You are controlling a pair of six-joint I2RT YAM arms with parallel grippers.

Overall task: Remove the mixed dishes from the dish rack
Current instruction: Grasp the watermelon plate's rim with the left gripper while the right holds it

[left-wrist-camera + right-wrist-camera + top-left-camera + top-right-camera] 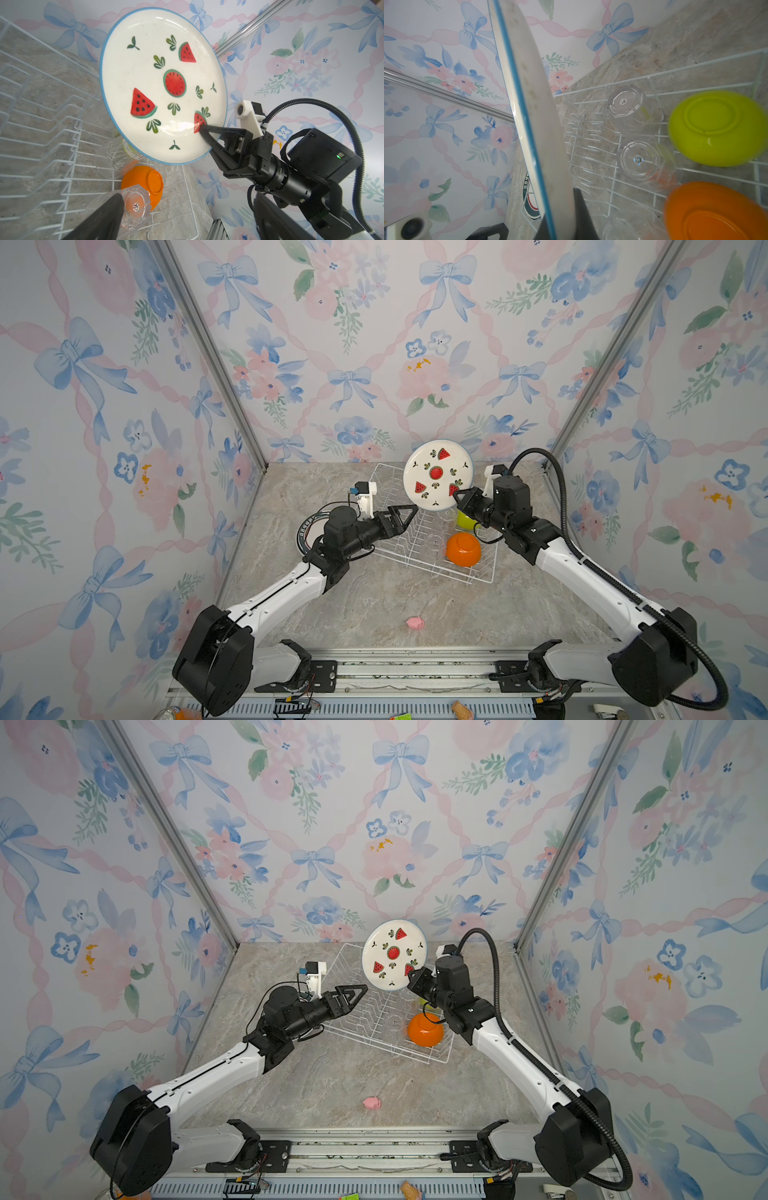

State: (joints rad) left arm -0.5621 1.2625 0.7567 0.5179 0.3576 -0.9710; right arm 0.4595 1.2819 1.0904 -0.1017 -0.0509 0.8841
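My right gripper (457, 493) is shut on the lower right rim of a white plate (436, 475) with red watermelon prints and a blue edge. It holds the plate upright above the dish rack (482, 578). In the right wrist view the plate (529, 104) stands edge-on between the fingers. My left gripper (409, 510) is open just left of the plate's lower edge, over the rack, and touches nothing. In the rack lie an orange bowl (463, 549), a lime-green bowl (716, 128), both upside down, and clear glasses (641, 160).
A second plate with a dark rim (307, 531) lies on the table to the left of the rack, partly under my left wrist. A small pink toy (415, 623) sits on the marble table near the front. Patterned walls close in at the back and both sides.
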